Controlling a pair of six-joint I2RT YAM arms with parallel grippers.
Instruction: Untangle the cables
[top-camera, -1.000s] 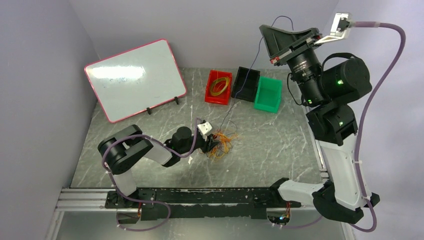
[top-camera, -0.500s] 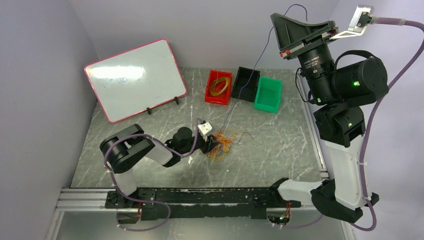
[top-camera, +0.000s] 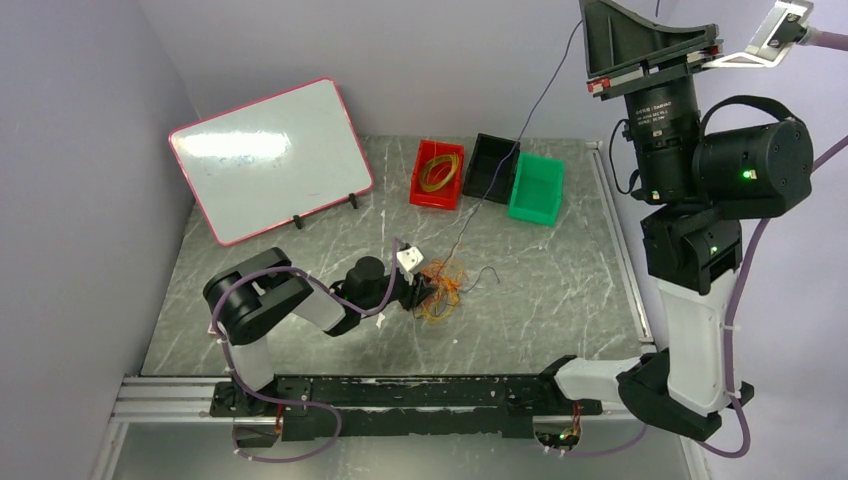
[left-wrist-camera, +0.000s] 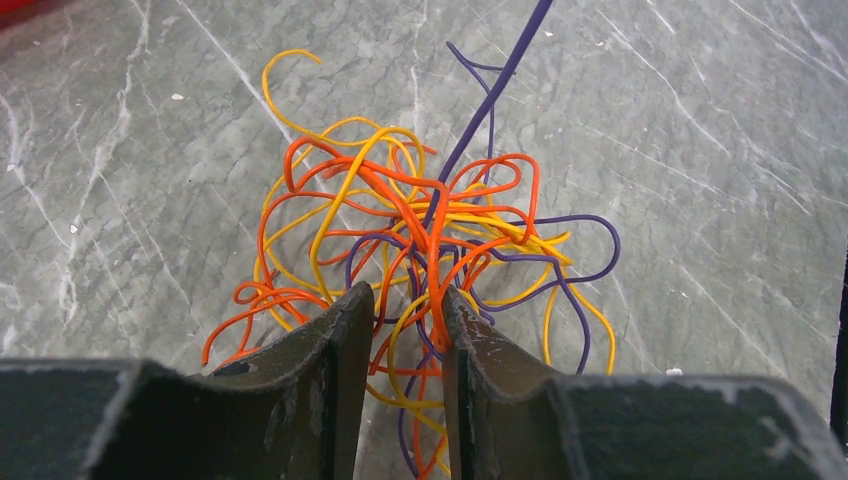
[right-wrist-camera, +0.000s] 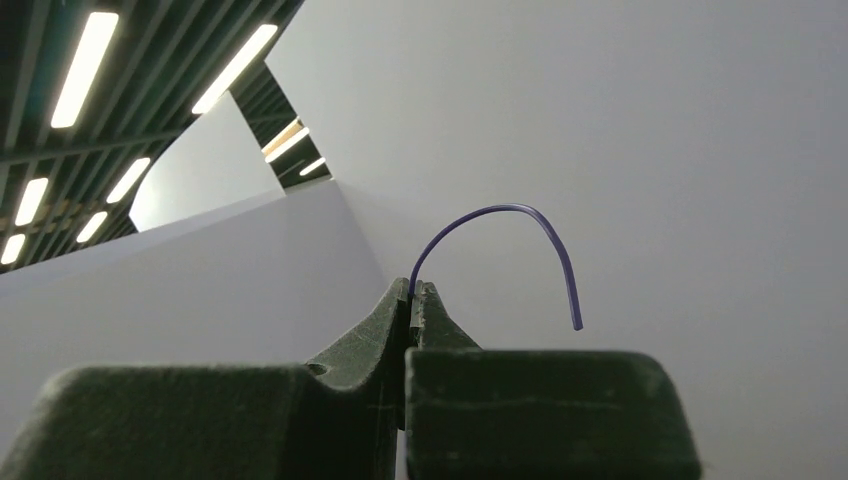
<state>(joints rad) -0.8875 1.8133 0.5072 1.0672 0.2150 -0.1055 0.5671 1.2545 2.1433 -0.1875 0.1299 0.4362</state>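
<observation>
The cables (top-camera: 442, 285) lie as a hand-sized tangle of orange, yellow and purple strands (left-wrist-camera: 420, 230) on the grey marble table (top-camera: 560, 290). My left gripper (top-camera: 428, 290) is low at the tangle's left edge. In the left wrist view its jaws (left-wrist-camera: 405, 295) stand partly apart, straddling several strands, and an orange one presses on the right finger (left-wrist-camera: 462, 330). My right gripper (top-camera: 592, 12) is raised high at the back right, shut (right-wrist-camera: 412, 290) on one purple cable (right-wrist-camera: 500, 208). That cable (top-camera: 540, 95) runs taut down into the tangle (left-wrist-camera: 500, 85).
At the back stand a red bin (top-camera: 425, 190) holding coiled yellow and orange loops, a black bin (top-camera: 495, 160) and a green bin (top-camera: 535, 190). The taut purple cable passes over the black bin. A whiteboard (top-camera: 270, 155) leans at the back left.
My right arm has risen and swung right with the purple cable, drawing it straighter. A purple end now trails right of the tangle. My left gripper has barely moved.
</observation>
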